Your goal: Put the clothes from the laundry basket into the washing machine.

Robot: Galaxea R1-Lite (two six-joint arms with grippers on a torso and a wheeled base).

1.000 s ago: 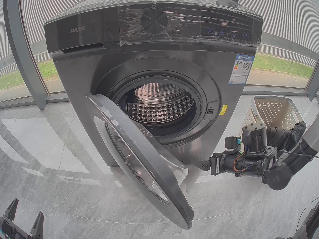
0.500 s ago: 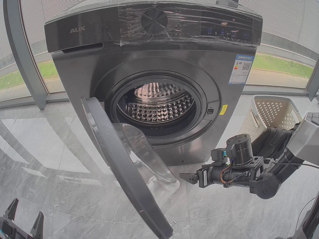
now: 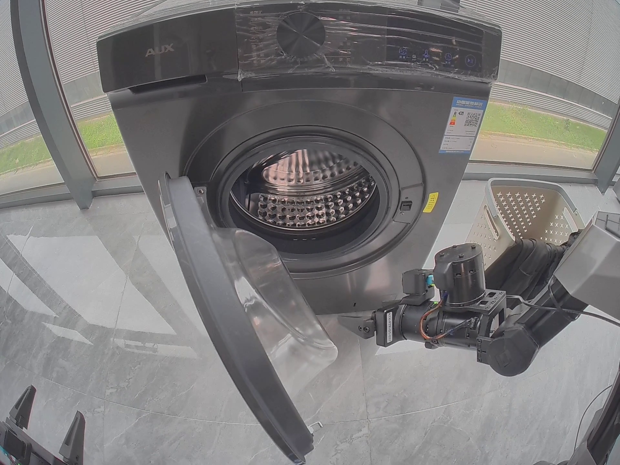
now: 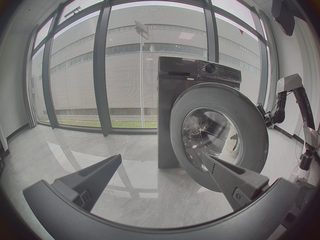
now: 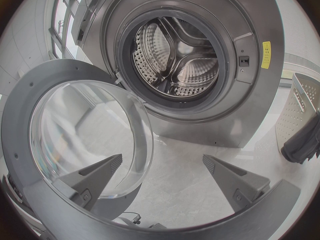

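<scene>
The clothes [image 3: 524, 261] show as a dark bundle draped over the near rim of the laundry basket [image 3: 531, 206], partly hidden behind the right arm. The basket is pale, perforated plastic and stands on the floor [image 3: 116, 292] just to the right of the washing machine [image 3: 194, 124], close to its side.

The right claw [image 3: 352, 323] hangs low in front of the machine's lower right corner, pointing toward the open door [image 3: 213, 292]. In the right wrist view its two fingers stand wide apart with the edge of the door's glass bowl and bare floor between them; it holds nothing and is well clear of the clothes.

The washing machine is dark grey, with a round dial and a control strip along the top under plastic film. Its porthole stands open, and the bright metal drum [image 3: 303, 192] inside holds no laundry that can be seen. The door is hinged on the left and swung far out toward the robot, its clear glass bowl facing the right claw.

The left claw [image 3: 53, 405] sits low at the robot's left, well apart from the machine and the basket. The left wrist view shows its fingers spread wide, gripping nothing.

Behind the machine, tall windows [image 3: 555, 40] look out on a grey building.
</scene>
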